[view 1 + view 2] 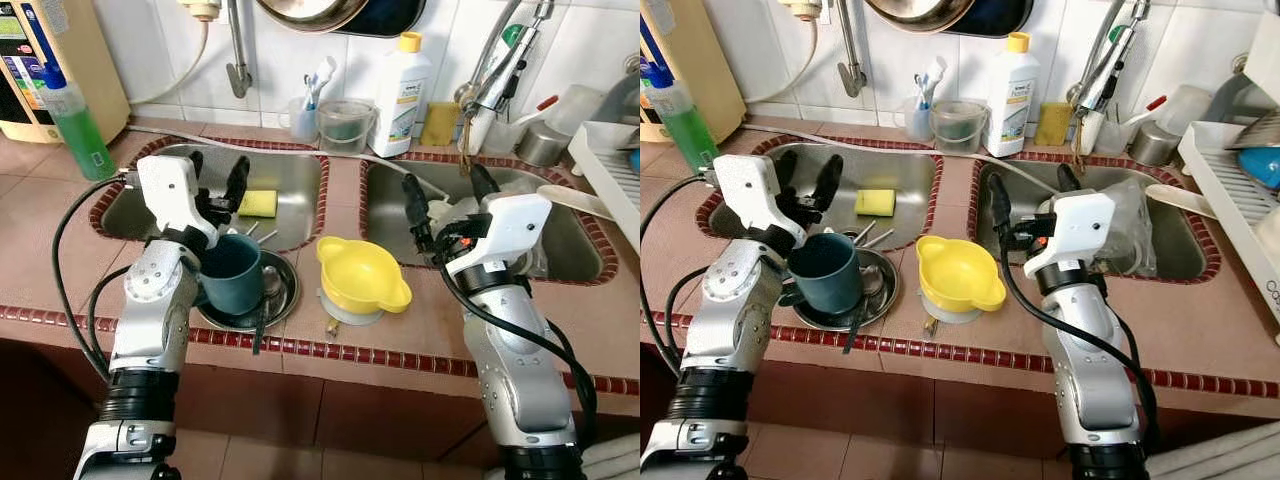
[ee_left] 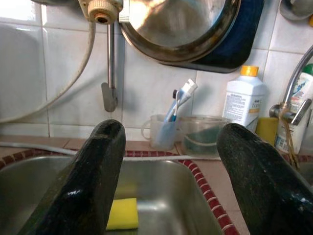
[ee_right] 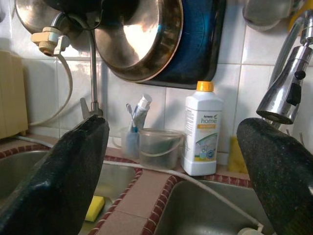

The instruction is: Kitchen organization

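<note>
A teal mug (image 1: 232, 272) stands on a round steel plate (image 1: 283, 300) at the counter's front edge, with cutlery beside it. My left gripper (image 1: 217, 180) hovers open just above and behind the mug, over the left sink (image 1: 300, 175), holding nothing. A yellow sponge (image 1: 258, 203) lies in that sink. A yellow two-handled bowl (image 1: 360, 275) sits upside-up on a lid on the divider between the sinks. My right gripper (image 1: 448, 195) is open over the right sink (image 1: 570, 250), to the right of the bowl. Clear plastic things (image 1: 1130, 225) lie in that sink.
Along the tiled back wall stand a green spray bottle (image 1: 75, 125), a toothbrush cup (image 1: 305, 115), a clear tub (image 1: 345, 125), a white detergent bottle (image 1: 400, 95) and the tap (image 1: 500, 70). A dish rack (image 1: 610, 160) is at the right. Pans (image 3: 146, 34) hang above.
</note>
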Tool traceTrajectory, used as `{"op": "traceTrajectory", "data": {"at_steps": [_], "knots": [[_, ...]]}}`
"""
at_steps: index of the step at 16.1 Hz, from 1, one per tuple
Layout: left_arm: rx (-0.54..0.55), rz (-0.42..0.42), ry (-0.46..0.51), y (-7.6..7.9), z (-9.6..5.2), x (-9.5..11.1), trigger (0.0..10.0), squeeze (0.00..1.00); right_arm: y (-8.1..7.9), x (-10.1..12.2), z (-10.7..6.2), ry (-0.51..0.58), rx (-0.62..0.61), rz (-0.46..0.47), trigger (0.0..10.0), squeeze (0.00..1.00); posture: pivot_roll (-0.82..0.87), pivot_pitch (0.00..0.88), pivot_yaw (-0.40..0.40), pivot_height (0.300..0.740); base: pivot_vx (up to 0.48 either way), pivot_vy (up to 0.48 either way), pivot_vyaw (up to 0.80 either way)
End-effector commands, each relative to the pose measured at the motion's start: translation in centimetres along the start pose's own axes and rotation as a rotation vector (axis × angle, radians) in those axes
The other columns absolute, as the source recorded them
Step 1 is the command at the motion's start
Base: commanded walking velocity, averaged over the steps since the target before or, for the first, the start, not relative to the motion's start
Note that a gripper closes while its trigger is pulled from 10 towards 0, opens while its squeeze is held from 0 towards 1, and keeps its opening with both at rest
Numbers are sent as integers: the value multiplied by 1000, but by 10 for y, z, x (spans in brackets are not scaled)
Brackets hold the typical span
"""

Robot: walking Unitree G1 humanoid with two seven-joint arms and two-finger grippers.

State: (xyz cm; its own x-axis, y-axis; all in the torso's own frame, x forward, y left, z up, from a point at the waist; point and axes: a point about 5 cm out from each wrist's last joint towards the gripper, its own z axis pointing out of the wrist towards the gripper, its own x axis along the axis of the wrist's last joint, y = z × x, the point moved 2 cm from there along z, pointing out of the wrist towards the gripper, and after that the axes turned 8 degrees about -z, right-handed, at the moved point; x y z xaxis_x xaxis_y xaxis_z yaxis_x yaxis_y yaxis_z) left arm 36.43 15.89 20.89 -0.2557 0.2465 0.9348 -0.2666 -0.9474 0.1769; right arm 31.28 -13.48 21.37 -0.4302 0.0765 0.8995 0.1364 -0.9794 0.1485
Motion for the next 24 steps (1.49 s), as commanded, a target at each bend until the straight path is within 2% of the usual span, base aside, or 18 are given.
{"op": "traceTrajectory", "data": {"at_steps": [1,9,13,17,19,21,24], "knots": [[-24,-2,6,6,1,4,10000,0,3,0,0,7,-18,-2,10000,0,-39,20,24,740,-285,0,0],[-25,7,8,3,2,9,10000,0,2,-1,-1,1,-19,2,10000,0,-35,35,31,740,-277,0,0],[-32,-1,14,5,4,11,10000,0,3,-1,-1,3,-22,3,10000,0,-36,37,35,740,0,0,0],[-98,29,10,10,6,12,10000,0,3,-1,0,3,-19,4,10000,0,-33,40,33,740,0,0,0],[-172,60,-22,18,6,8,10000,0,2,-3,-1,-3,-16,5,10000,0,-29,43,30,740,0,0,0],[-219,52,-44,24,7,4,10000,0,1,-4,-1,-8,-11,6,10000,0,-31,52,31,740,0,0,0],[-329,88,-77,42,6,-8,10000,0,2,-10,-6,-36,-2,-8,10000,0,-43,63,37,740,0,0,0]]}}
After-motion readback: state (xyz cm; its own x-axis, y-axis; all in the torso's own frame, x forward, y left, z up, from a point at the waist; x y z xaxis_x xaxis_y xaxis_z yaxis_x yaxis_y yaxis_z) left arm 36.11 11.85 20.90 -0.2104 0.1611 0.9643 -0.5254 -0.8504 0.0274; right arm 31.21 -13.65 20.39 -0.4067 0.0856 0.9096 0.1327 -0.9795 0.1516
